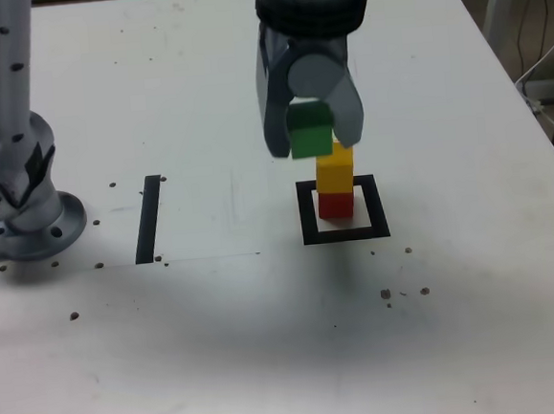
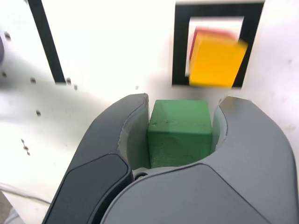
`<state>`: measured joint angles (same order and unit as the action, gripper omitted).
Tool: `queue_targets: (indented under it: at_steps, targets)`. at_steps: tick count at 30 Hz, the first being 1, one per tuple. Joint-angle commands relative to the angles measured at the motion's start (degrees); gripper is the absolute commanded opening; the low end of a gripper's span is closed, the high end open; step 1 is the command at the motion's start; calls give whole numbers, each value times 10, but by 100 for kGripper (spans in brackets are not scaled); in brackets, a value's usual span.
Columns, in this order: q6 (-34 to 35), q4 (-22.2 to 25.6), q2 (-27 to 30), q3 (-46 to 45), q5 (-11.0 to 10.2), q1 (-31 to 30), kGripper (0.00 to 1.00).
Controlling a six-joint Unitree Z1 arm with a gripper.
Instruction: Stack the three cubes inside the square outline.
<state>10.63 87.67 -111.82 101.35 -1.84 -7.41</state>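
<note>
White desk [image 1: 459, 327] carries the square outline [image 1: 345, 233] with the yellow cube [image 1: 335, 173] stacked on the red cube [image 1: 334, 205] inside it; tool [image 1: 315, 130] grips the green cube [image 1: 310, 130], raised just above the stack's top.

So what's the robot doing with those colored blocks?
It's building a little tower. The gripper is holding the green cube up in the air, above the top of the stack. The yellow cube already sits on the red cube, inside the black square outline on the white table. The green one isn't on the tower yet.
</note>
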Motion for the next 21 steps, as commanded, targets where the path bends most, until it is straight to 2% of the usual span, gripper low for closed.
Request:
queue_targets:
  at_steps: [1,10,21]
  targets:
    - [-12,1,-3,3,-8,14,13]
    - [-48,-18,-5,-15,-24,52,13]
    - [-53,-39,-17,-15,-5,50,13]
